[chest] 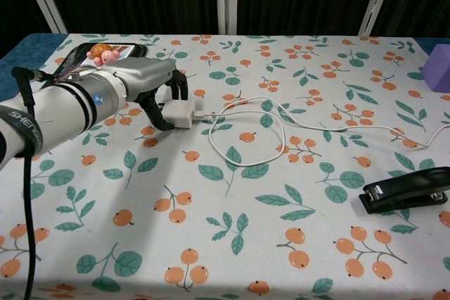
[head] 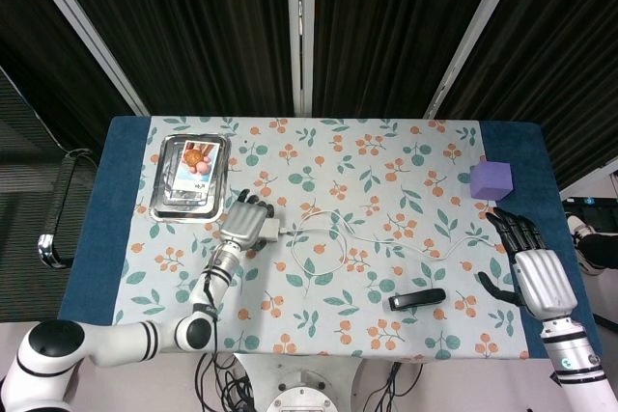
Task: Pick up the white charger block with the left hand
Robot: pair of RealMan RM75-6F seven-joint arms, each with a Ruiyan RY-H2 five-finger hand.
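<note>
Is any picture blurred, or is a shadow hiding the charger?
Head view: sharp, evenly lit; the left hand covers only the charger's left edge. Chest view: sharp too; the arm throws a soft shadow on the cloth, and the charger stays bright.

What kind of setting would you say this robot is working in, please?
Probably a lab test bench: a table under a floral cloth, backed by dark curtains, set with unrelated props, namely a white charger block, a stapler and a purple cube.
</note>
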